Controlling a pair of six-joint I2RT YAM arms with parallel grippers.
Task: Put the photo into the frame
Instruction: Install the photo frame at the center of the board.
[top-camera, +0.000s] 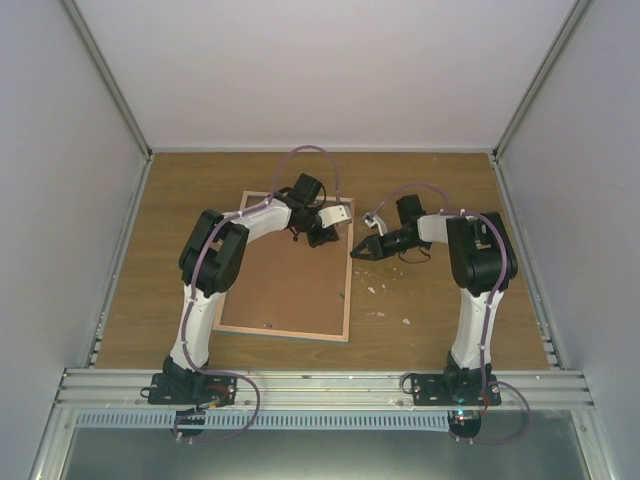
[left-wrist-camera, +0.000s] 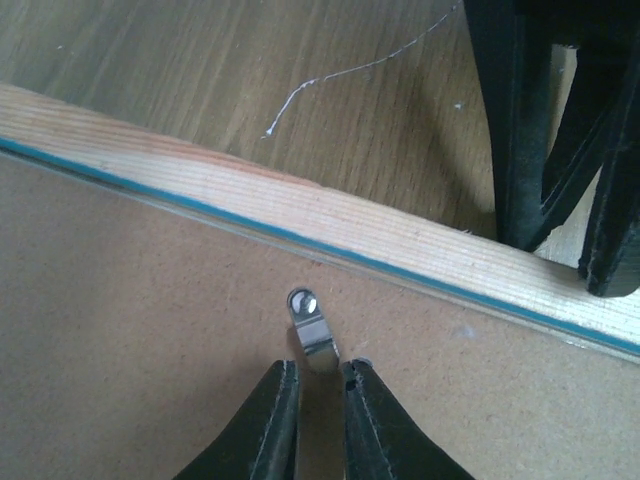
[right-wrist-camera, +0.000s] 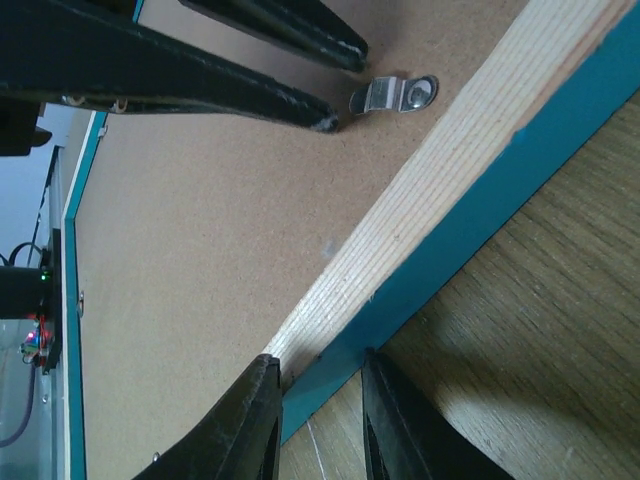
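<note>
The frame (top-camera: 285, 290), laid left of the table's (top-camera: 200, 185) middle, could be skewed or lifted if its right rail were pinched by the right hand (right-wrist-camera: 318, 365), which was set narrowly parted astride it. The retaining clip (left-wrist-camera: 312, 322) could be bent or missed by the left hand (left-wrist-camera: 320, 368), held narrow at its tab, grip unconfirmed. The frame was turned face down, its long axis running from near edge to far edge. No photo was seen.

Backing: large flat rectangular picture frame (top-camera: 290, 290), plain tan fibreboard
Rim: pale streaked wood grain, teal outside (a vivid band)
Table: brown wood-grain tabletop (top-camera: 200, 180)
Clip: small silver metal clip (left-wrist-camera: 310, 322)
</note>
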